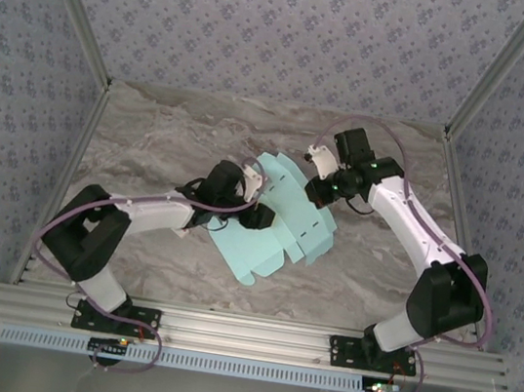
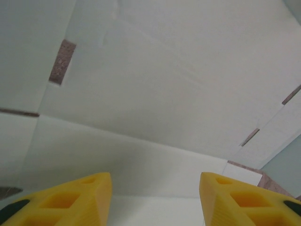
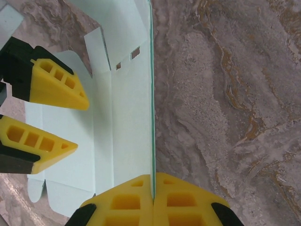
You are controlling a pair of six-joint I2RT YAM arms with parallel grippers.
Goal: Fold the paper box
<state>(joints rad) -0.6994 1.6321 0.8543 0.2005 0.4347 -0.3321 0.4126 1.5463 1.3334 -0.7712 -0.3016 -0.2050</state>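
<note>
The paper box [image 1: 270, 242] is a light blue die-cut sheet with flaps and slots, lying partly unfolded in the middle of the table. My right gripper [image 1: 318, 201] is shut on one raised panel's thin edge; in the right wrist view that gripper [image 3: 153, 181] pinches the card [image 3: 127, 117], which stands on edge. My left gripper [image 1: 259, 205] is at the sheet's left side. Its yellow fingers [image 3: 61, 84] stand apart over the card. In the left wrist view the left gripper [image 2: 155, 181] is open, facing the pale card [image 2: 164, 94] close up, nothing between its jaws.
The marbled grey table [image 1: 173, 133] lies bare around the sheet, also to the right of the held panel [image 3: 225, 94]. Patterned walls and aluminium rails [image 1: 242, 331] enclose the workspace on all sides.
</note>
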